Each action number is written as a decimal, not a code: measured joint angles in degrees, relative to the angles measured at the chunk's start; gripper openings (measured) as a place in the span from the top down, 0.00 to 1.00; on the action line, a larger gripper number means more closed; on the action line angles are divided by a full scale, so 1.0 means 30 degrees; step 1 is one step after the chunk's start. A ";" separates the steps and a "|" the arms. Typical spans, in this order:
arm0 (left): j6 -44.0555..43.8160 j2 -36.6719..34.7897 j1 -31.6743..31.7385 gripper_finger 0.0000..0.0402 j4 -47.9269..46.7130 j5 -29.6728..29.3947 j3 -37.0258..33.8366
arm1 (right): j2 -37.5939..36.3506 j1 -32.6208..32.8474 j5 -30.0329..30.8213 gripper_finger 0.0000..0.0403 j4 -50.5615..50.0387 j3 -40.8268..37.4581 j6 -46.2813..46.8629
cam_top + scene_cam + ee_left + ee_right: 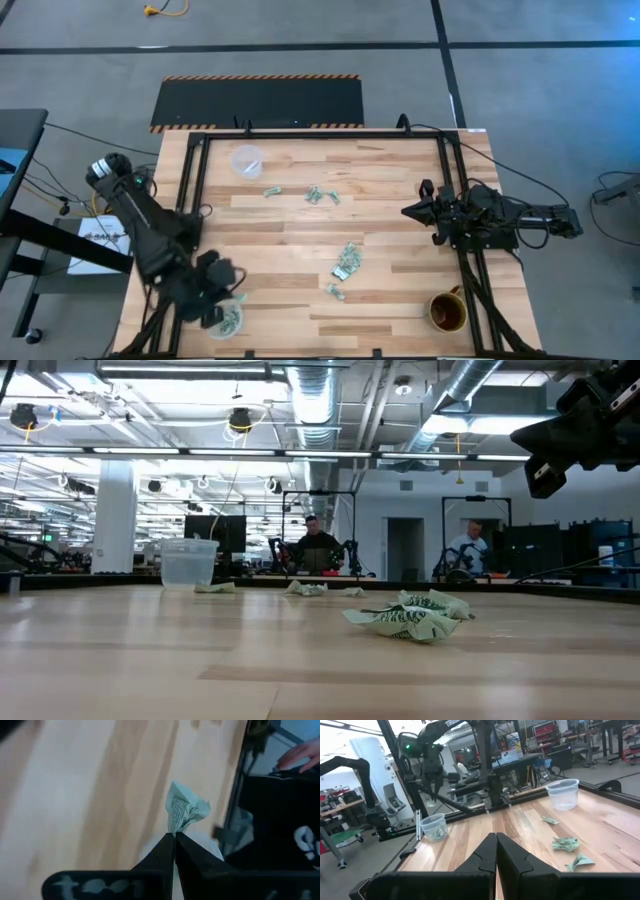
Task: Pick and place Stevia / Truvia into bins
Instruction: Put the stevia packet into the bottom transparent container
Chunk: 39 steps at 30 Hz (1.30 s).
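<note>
Pale green packet [184, 811] is pinched in the left end effector [174, 836] above the seven-o'clock cup [228, 320]; the right end effector [496, 838], closed empty, waits at three o'clock.

Brown mug [447, 312] with handle near one corner of wooden table [390, 205]. Black mat with striped hazard edging [258, 101] on grey floor beyond table. Two seated people [316, 547] in room behind.
</note>
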 joint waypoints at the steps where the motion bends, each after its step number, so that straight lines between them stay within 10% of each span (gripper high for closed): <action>1: -0.0801 0.0241 -0.0573 1.00 0.0068 -0.0071 0.0000 | 0.0003 0.0000 0.0000 1.00 -0.0021 0.0000 -0.0004; 13: -0.5045 0.4173 -0.2998 1.00 0.0389 0.3113 -0.0007 | -0.0004 0.0000 0.0000 1.00 -0.0408 0.0000 -0.0004; 39: -0.6224 0.4228 -0.2842 0.80 0.0072 0.1527 -0.0007 | -0.0004 0.0000 0.0000 1.00 -0.0532 0.0000 0.0002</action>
